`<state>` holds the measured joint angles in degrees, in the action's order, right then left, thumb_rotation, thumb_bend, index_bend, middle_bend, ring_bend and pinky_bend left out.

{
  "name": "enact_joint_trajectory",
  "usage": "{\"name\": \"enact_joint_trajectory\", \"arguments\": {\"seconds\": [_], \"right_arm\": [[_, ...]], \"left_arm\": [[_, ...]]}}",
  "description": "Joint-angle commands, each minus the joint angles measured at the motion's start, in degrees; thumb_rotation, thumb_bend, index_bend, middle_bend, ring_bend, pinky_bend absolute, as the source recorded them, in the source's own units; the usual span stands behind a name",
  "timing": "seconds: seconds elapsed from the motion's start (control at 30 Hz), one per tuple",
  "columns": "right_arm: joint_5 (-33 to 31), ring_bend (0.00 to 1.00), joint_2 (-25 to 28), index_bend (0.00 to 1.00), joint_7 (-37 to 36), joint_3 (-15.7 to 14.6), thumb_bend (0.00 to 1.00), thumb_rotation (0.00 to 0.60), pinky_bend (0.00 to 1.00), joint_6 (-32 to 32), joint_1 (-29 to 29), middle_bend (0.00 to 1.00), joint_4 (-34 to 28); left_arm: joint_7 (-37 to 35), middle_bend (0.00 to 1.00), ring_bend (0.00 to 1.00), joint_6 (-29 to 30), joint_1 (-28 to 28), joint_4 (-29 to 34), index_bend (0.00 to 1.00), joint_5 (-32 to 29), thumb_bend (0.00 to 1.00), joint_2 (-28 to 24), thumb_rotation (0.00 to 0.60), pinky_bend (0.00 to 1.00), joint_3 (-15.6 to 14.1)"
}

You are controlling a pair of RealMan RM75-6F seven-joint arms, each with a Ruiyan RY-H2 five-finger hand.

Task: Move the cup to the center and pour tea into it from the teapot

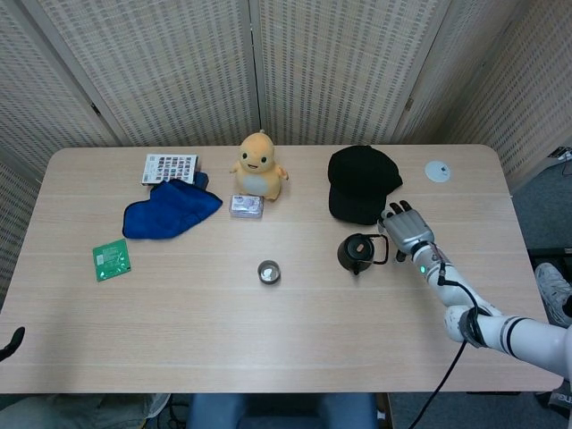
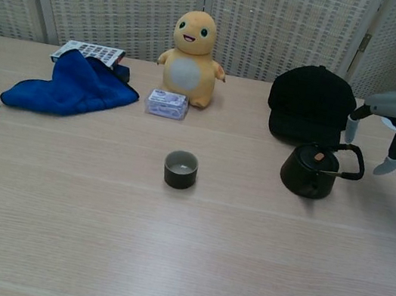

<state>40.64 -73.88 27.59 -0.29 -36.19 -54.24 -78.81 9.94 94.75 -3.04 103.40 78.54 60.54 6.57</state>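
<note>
A: Head view, where's the cup (image 1: 268, 272)?
B: We see it mid-worktop (image 1: 179, 304), teapot (image 1: 356, 254) at its 3 o'clock, well apart.
A: Right hand (image 1: 407, 230)?
B: Fingers spread, holding nothing, just beside the teapot's handle at 2 o'clock. We just see the left hand's fingertips at the left edge.

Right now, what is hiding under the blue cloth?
The blue cloth lies partly on a patterned card or box, whose near edge it covers. A dark corner pokes out beside it. Anything else beneath the folds cannot be seen.
</note>
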Motion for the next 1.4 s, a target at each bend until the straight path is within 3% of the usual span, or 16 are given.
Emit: {"name": "enact_joint_trajectory", "arguments": {"seconds": [0.03, 0.4, 1.1, 1.4], "right_arm": [[0.0, 0.0, 0.0, 0.32, -0.3, -0.2, 0.05, 0.6, 0.0, 0.1, 0.0, 0.17, 0.2], [2.5, 0.0, 0.8, 0.32, -1.5, -1.8, 0.05, 0.6, 0.0, 0.6, 0.5, 0.18, -1.1], [14.6, 0.0, 5.6, 0.32, -3.0, -4.3, 0.05, 0.6, 0.0, -5.3, 5.1, 0.19, -13.4], [19.0, 0.0, 5.1, 0.32, -1.9, -3.5, 0.04, 0.6, 0.0, -13.4, 8.6, 0.17, -15.6]], "left_arm": [[0.2, 0.27, 0.38, 0.0, 0.0, 0.2, 0.07, 0.1, 0.25, -0.1, 0.6, 0.29, 0.0], [0.8, 0.27, 0.38, 0.1, 0.2, 0.9, 0.07, 0.5, 0.25, -0.3, 0.6, 0.29, 0.0], [-0.2, 0.27, 0.38, 0.6, -0.4, 0.2, 0.07, 0.7, 0.25, -0.1, 0.6, 0.29, -0.4], [-0.5, 0.27, 0.38, 0.4, -0.3, 0.3, 0.07, 0.9, 0.25, 0.0, 0.6, 0.29, -0.4]]}}
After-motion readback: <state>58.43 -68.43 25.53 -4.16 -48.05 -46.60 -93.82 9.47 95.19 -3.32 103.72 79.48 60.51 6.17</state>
